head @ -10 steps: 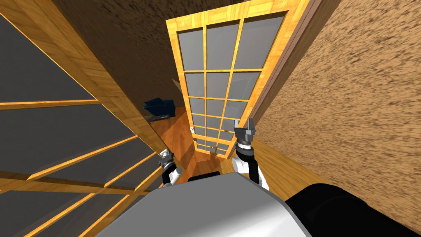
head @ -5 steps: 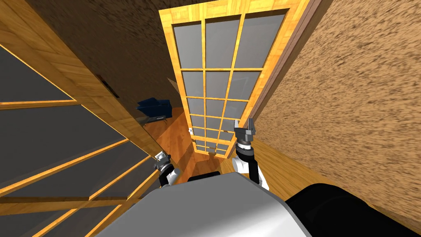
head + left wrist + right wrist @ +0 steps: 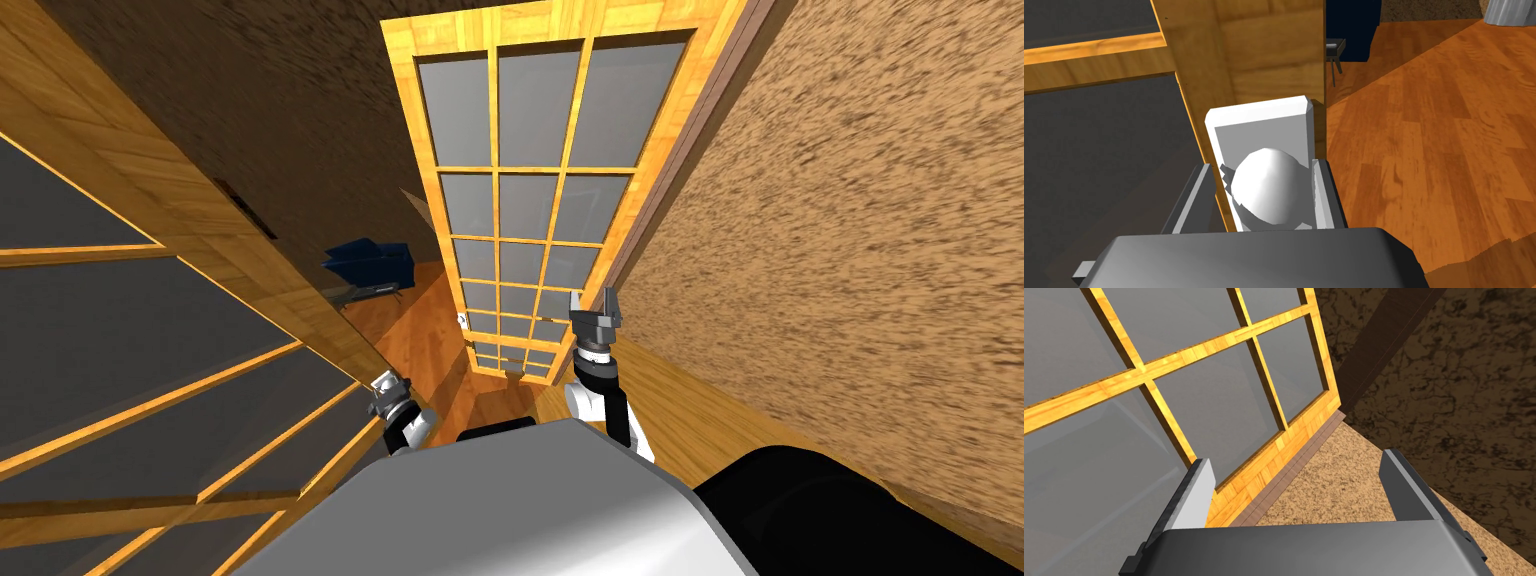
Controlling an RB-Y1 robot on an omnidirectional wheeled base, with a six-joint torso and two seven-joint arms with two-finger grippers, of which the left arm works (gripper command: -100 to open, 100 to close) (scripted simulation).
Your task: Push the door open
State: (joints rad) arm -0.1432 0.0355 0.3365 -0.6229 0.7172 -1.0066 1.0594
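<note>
Our left gripper point(image 3: 1263, 166) has its jaws pinching the white knob point(image 3: 1269, 192) of the wood-framed door point(image 3: 1259, 55) at our left. The door stands upright, free edge pointing ahead toward the blue chair point(image 3: 370, 265). Right gripper point(image 3: 1296, 458) jaws are spread, near the second door leaf point(image 3: 497, 170).

Door point(image 3: 1264, 50) grained wood; knob point(image 3: 1269, 187) smooth white; floor point(image 3: 1449, 150) glossy wood.
</note>
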